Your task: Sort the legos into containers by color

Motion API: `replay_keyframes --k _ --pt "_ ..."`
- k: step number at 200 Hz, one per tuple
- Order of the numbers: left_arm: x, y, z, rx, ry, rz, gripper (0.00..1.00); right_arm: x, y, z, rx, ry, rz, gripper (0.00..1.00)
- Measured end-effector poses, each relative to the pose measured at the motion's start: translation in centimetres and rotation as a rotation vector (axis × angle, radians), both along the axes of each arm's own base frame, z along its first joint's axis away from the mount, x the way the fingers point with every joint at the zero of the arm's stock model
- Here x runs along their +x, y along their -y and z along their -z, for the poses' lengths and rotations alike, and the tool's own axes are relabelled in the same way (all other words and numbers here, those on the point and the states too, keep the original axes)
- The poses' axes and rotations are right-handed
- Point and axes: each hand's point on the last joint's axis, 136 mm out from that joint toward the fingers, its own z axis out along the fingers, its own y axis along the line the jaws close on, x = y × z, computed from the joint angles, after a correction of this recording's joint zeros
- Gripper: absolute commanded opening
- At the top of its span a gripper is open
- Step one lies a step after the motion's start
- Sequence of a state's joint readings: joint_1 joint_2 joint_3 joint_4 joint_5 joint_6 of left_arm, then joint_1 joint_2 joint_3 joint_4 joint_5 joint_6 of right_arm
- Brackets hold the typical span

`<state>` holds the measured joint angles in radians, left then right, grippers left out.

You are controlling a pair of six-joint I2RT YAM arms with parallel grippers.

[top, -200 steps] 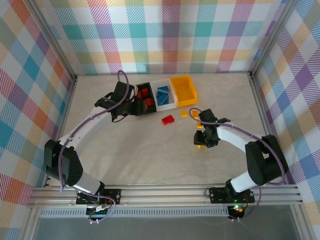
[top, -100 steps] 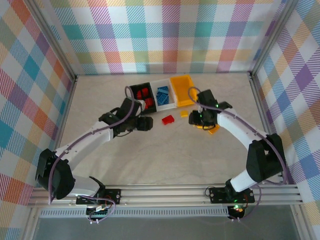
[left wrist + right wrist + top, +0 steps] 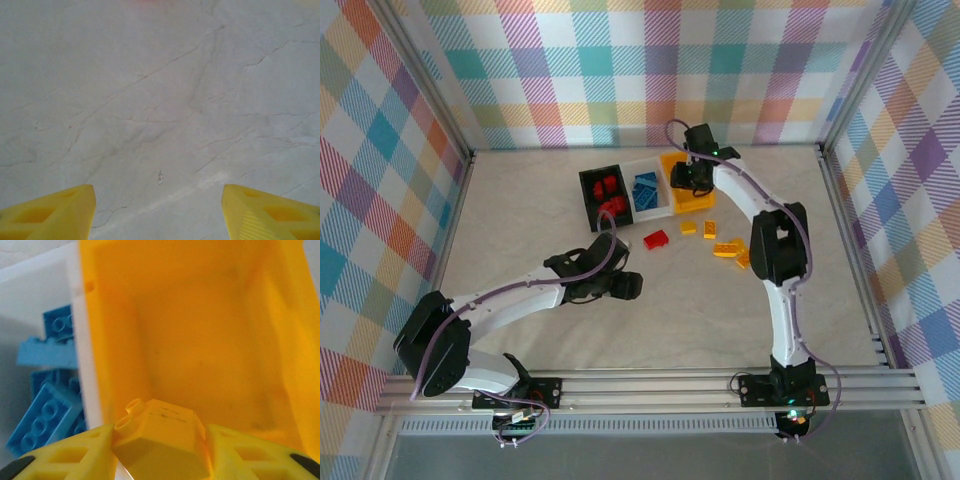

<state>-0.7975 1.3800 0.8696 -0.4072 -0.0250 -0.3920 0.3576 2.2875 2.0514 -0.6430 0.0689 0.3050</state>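
My right gripper (image 3: 686,178) hangs over the yellow-orange bin (image 3: 700,196), shut on a yellow lego (image 3: 161,436) that sits between its fingers above the bin's bare inside (image 3: 210,340). The white bin (image 3: 669,208) beside it holds blue legos (image 3: 47,407), and the black bin (image 3: 586,200) holds red legos (image 3: 609,186). A red lego (image 3: 656,239) and several yellow legos (image 3: 726,248) lie loose on the table. My left gripper (image 3: 630,287) is open over bare table, nearer than the red lego, its yellow fingers (image 3: 50,212) wide apart with nothing between them.
The three bins stand in a row at the back middle of the marble-patterned table (image 3: 520,220). Checked walls close the table on three sides. The left arm stretches across the near left of the table.
The right arm has carried the yellow lego from the loose pile back to over the yellow-orange bin. The left arm has pulled away from the black bin toward the table's near middle.
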Motion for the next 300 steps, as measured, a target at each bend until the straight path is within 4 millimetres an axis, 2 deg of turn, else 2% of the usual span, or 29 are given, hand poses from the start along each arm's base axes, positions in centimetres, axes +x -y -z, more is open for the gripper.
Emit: replay_keyframes --k 21,58,69,103,118,137,155,182,215,243,271,300 --pt "0.0 0.0 0.1 -0.001 0.000 -0.006 0.70 1.4 0.0 0.8 -0.009 0.003 -0.007 0.65" --pt "0.4 0.4 0.6 -0.004 0.000 -0.005 0.70 1.1 0.6 -0.4 -0.016 0.015 -0.015 0.68" --pt "0.5 0.7 1.1 -0.003 -0.006 -0.004 0.70 -0.6 1.2 -1.0 -0.020 0.002 -0.015 0.70" --pt "0.7 1.2 1.9 -0.003 -0.017 0.004 0.70 -8.9 4.4 -4.5 -0.041 -0.037 -0.005 0.70" --pt "0.7 1.5 1.7 -0.011 -0.017 0.007 0.70 -11.6 5.4 -5.2 -0.046 -0.041 -0.004 0.70" --pt "1.0 2.0 1.1 -0.032 -0.005 0.012 0.70 -13.5 6.2 -3.4 -0.071 -0.088 -0.003 0.70" --pt "1.2 2.2 0.9 -0.043 0.001 0.015 0.70 -14.6 6.6 0.4 -0.109 -0.176 -0.008 0.69" --pt "1.1 2.2 0.9 -0.043 -0.003 0.016 0.71 -14.9 6.9 4.5 -0.152 -0.267 -0.022 0.67" --pt "1.1 2.2 0.8 -0.043 -0.002 0.015 0.71 -14.6 7.0 7.1 -0.173 -0.305 -0.037 0.65" --pt "1.1 2.0 0.8 -0.038 0.002 0.011 0.71 -13.5 7.1 7.8 -0.182 -0.307 -0.037 0.60" --pt "1.0 1.9 0.9 -0.029 -0.002 0.009 0.71 -11.9 7.1 8.3 -0.189 -0.287 -0.036 0.46" --pt "1.0 1.6 1.1 -0.016 -0.006 0.005 0.71 -11.4 7.0 8.3 -0.196 -0.277 -0.039 0.33"
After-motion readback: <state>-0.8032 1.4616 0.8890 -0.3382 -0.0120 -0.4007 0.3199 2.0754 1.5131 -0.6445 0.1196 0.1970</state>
